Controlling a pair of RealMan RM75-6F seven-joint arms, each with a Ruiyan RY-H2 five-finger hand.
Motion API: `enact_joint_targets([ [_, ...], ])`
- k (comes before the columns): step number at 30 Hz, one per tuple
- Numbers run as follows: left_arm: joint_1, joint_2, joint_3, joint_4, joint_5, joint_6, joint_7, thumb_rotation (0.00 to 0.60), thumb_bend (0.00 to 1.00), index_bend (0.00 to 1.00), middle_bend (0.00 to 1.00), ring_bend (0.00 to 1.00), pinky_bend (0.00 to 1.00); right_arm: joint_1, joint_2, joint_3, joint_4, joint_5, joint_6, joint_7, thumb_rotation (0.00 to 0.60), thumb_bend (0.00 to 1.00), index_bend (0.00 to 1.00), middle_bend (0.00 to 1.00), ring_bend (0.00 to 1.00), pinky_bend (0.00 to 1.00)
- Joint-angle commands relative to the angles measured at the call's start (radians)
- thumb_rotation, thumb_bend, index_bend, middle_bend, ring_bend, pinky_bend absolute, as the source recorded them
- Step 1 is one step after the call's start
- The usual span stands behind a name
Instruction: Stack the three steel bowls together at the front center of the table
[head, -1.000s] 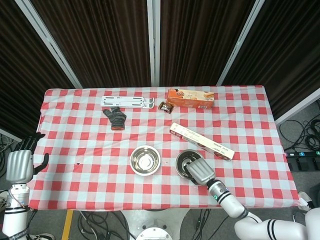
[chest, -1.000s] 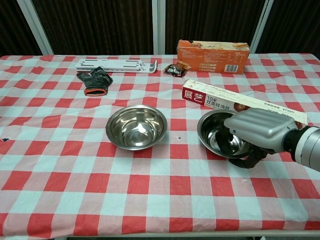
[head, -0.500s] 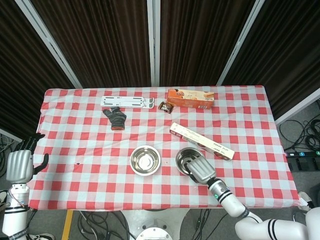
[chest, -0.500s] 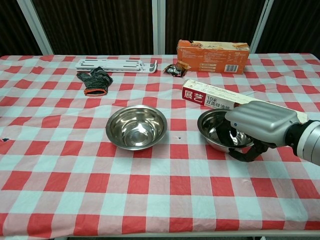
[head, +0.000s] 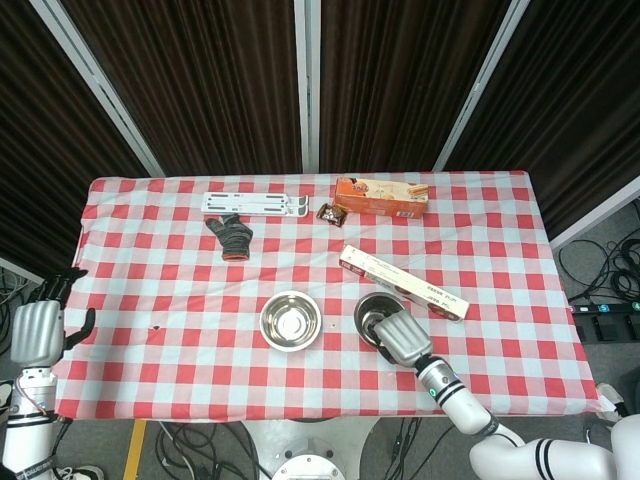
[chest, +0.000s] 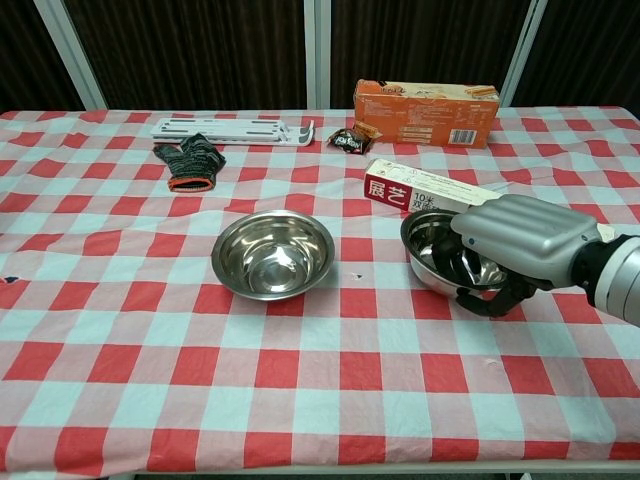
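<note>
Now the right hand (chest: 520, 245) grips a steel bowl (chest: 445, 255) at its near right rim: the dark fingers (chest: 490, 300) curl under the rim while the silver back of the hand lies over the top, and the bowl tilts, its left side raised and its right side lower. From the head view the same hand (head: 403, 338) covers the front part of that bowl (head: 372, 315). Whether this bowl has another nested inside it cannot be told.

Left of those fingers, well apart, a second steel bowl (chest: 273, 254) sits upright and alone on the red-and-white checked cloth, near the front middle (head: 289, 320).

Just behind the held bowl, almost touching its far rim, lies a long foil box (chest: 440, 198), set at a slant. Farther back from the fingers stand an orange biscuit box (chest: 425, 112) and, beside it to the left, a small dark snack packet (chest: 351, 138). Far to the left and back lie a dark work glove (chest: 190, 159) and a white folding stand (chest: 232, 128).

The left hand (head: 36, 330) hangs off the left edge of the surface, holding nothing, its fingers (head: 58, 285) straight and a little apart, thumb out to the side.
</note>
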Motion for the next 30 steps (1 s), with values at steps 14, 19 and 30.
enact_joint_targets([
  [14, 0.005, 0.010, -0.016, 0.000, -0.019, -0.008, -0.001, 0.600, 0.42, 0.26, 0.29, 0.22, 0.30, 0.139, -0.006, 0.146, -0.131, 0.024, -0.026, -0.105, 0.600, 0.42, 0.69, 0.56, 0.46, 0.60],
  [19, 0.007, 0.012, -0.021, 0.009, -0.034, -0.017, -0.005, 0.600, 0.42, 0.26, 0.29, 0.22, 0.30, 0.215, -0.079, 0.180, -0.107, 0.095, -0.075, -0.145, 0.600, 0.42, 0.69, 0.56, 0.46, 0.60],
  [30, 0.012, 0.011, -0.026, 0.032, -0.050, -0.029, -0.021, 0.600, 0.42, 0.26, 0.29, 0.22, 0.30, 0.289, -0.197, 0.157, -0.004, 0.155, -0.104, -0.161, 0.600, 0.42, 0.69, 0.55, 0.46, 0.60],
])
